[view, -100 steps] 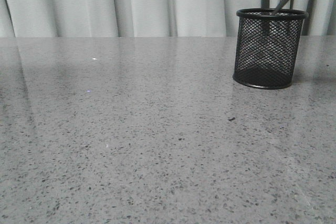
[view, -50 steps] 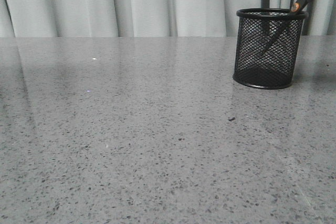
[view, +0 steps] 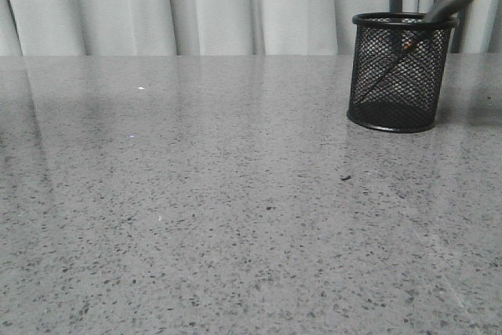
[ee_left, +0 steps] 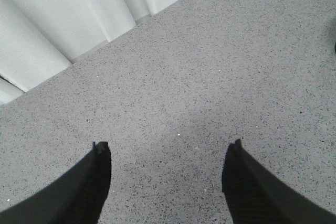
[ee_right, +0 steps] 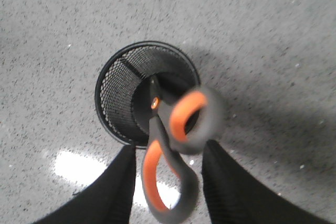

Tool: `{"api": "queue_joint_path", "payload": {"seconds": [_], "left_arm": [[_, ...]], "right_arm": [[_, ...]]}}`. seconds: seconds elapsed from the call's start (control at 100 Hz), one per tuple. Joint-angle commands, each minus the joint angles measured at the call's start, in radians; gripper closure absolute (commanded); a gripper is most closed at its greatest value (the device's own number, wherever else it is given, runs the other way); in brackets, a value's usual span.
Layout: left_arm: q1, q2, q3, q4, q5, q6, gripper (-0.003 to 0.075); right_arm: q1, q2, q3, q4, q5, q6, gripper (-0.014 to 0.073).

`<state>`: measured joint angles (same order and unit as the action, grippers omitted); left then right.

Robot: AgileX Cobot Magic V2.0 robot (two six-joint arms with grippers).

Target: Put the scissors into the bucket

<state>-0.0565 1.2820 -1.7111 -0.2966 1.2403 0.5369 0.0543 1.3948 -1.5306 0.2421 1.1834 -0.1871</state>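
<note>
We see the grey, orange-lined scissors point(ee_right: 169, 157) leaning blades-down in the bucket point(ee_right: 113, 98), right gripper point(ee_right: 167, 182) loose around them, left gripper point(ee_left: 167, 174) part open.

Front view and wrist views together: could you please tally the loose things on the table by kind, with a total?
Scissors: 1, dark grey with orange-lined handle loops, blades down inside the cup.
Black wire-mesh cup: 1, upright on the table.
Total: 2.
</note>
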Motion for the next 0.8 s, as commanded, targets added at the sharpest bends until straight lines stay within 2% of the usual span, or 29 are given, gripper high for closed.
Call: {"api": "queue_joint_path", "payload": {"seconds": [0.0, 0.16, 0.24, 0.38, 0.43, 0.46, 0.64, 0.79], "left_arm": [[0.004, -0.024, -0.031, -0.027, -0.052, -0.009, 0.0303], [0.004, -0.024, -0.031, -0.025, -0.048, -0.009, 0.0309], [0.004, -0.024, -0.031, -0.025, -0.050, -0.009, 0.0367], [0.004, -0.024, -0.031, -0.025, -0.060, -0.009, 0.0593], [0.005, -0.024, -0.031, -0.025, -0.068, -0.009, 0.0704], [0.005, -0.024, -0.031, -0.025, -0.078, -0.009, 0.0740], [0.005, -0.077, 0.042, -0.033, -0.204, -0.009, 0.0741], [0.005, -0.223, 0.250, -0.043, -0.467, -0.009, 0.0741]], "right_arm": [[-0.005, -0.046, -0.074, -0.026, -0.044, -0.013, 0.0319], [-0.005, -0.103, -0.146, -0.041, -0.075, -0.013, 0.0321], [-0.005, -0.144, -0.150, -0.038, -0.111, -0.013, 0.0386], [-0.005, -0.206, -0.137, 0.009, -0.168, -0.013, 0.0660], [-0.005, -0.232, -0.112, 0.041, -0.208, -0.013, 0.0661], [-0.005, -0.249, -0.092, 0.058, -0.244, -0.013, 0.0661], [-0.005, -0.399, 0.157, 0.094, -0.492, -0.020, 0.0662], [-0.005, -0.545, 0.447, 0.094, -0.772, -0.043, 0.0662]]}}
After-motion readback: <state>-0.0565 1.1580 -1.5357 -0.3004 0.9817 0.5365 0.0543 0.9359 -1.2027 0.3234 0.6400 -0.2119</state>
